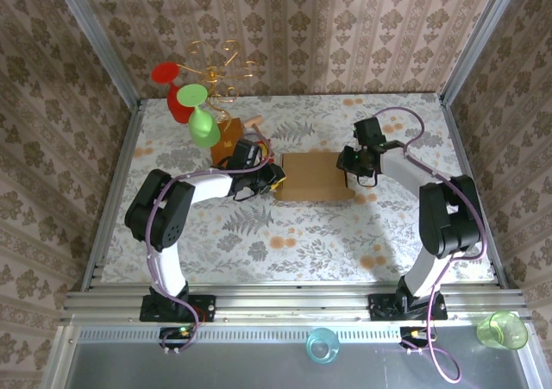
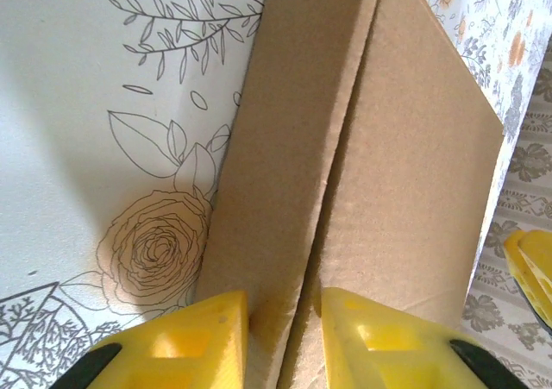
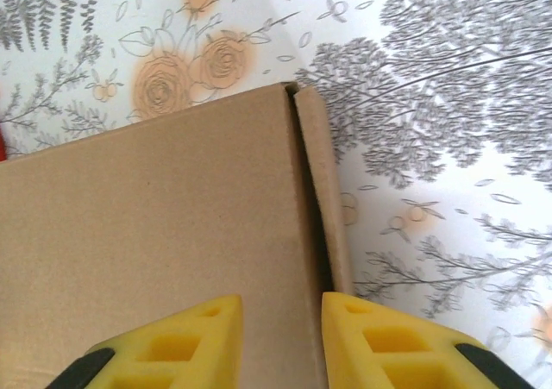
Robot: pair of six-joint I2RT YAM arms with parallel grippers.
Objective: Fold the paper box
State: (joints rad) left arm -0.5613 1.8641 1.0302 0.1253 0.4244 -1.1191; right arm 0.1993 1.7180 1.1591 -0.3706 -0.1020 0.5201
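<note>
Brown paper box point(image 1: 316, 176) (closed) at left pincer point(image 2: 285, 318)

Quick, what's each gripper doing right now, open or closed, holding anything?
Left gripper: jaws astride the paper box flap; grip cannot be told.
Right gripper: open, holding nothing.

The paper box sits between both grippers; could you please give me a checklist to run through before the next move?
1. Left gripper at paper box left edge: ok.
2. Right gripper at its right edge: ok.
3. Left fingers straddling a cardboard fold: ok.
4. Firm grip on either side: cannot tell.
5. Right side flap flush against the top panel: not ok, a gap shows.
6. Wooden block apart from box: ok.
</note>
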